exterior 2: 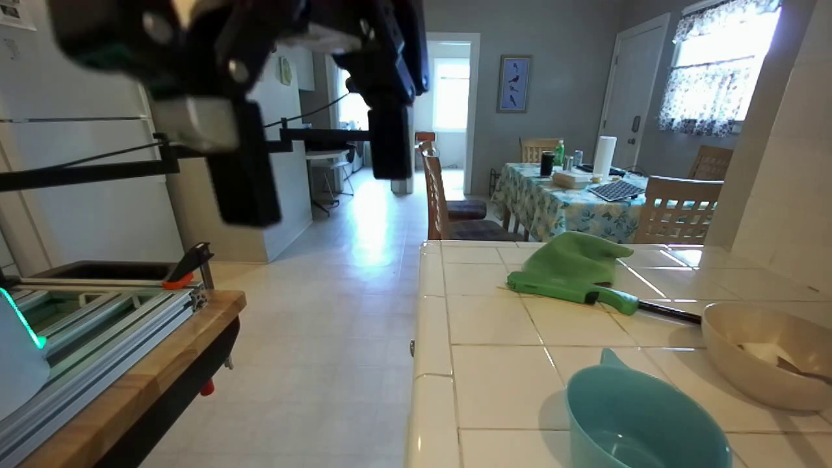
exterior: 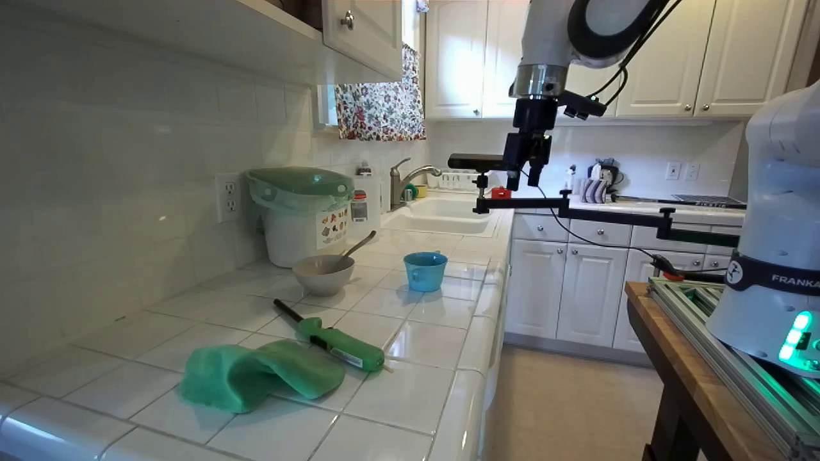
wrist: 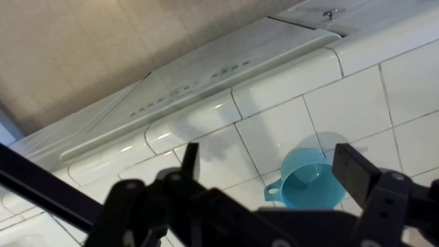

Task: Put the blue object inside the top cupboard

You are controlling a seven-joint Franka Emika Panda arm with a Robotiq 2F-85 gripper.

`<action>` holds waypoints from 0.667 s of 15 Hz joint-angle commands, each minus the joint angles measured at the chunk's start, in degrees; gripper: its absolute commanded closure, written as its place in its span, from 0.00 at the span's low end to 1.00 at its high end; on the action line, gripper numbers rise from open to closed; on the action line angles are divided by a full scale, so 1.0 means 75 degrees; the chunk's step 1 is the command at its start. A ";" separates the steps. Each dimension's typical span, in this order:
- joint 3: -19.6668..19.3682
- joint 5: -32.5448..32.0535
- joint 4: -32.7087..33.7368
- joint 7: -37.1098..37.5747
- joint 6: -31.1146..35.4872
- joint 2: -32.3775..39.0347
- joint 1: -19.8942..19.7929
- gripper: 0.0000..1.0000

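The blue cup stands upright on the white tiled counter near its front edge. It also shows in an exterior view and in the wrist view, with its handle to the left there. My gripper is open and empty, above and away from the cup. In the wrist view its fingers are wide apart, with the cup below, nearer the right finger. The top cupboard hangs over the counter at upper left, with a door and an opening beside it; its inside is mostly out of view.
A bowl with a spoon stands beside the cup. A green lighter and a green cloth lie on the counter's near end. A green-lidded container stands by the wall. A black camera bar extends from the robot's base.
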 commanded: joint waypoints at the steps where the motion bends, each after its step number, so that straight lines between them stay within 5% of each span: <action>1: -0.0007 0.0427 -0.0249 0.0665 0.0942 0.0464 -0.0256 0.00; 8: -0.0068 0.0685 -0.0237 0.0598 0.0851 0.0690 -0.0323 0.00; 10: 0.0206 0.0511 -0.0290 0.1349 0.1114 0.0962 -0.0448 0.00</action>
